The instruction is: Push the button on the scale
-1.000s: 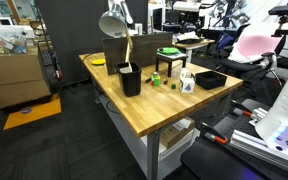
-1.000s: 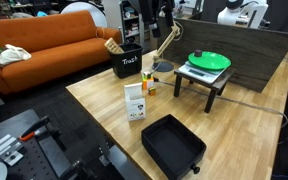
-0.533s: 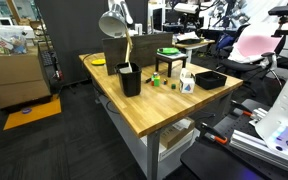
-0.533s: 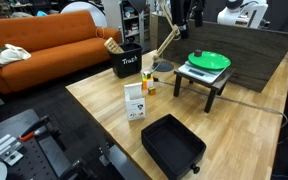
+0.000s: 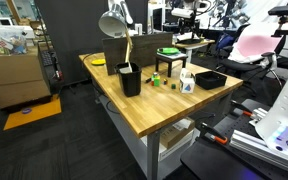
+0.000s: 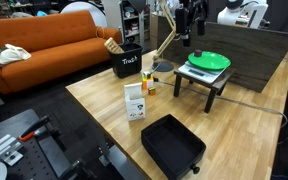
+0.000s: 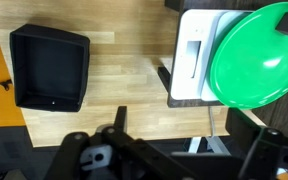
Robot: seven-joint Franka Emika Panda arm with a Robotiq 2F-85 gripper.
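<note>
A white scale carrying a green plate sits on a small black stand at the far side of the wooden table. In the wrist view the scale's white front panel is at the upper right, with the green plate beside it; I cannot make out the button. My gripper hangs in the air above the scale's near-left edge, apart from it. In the wrist view my gripper has its fingers spread wide and is empty. The scale also shows in an exterior view.
A black tray lies at the table's near edge and also shows in the wrist view. A white carton, a black bin and a desk lamp stand left of the scale. An orange sofa is behind.
My gripper has moved sideways from over the lamp area to above the scale. Nothing on the table has moved.
</note>
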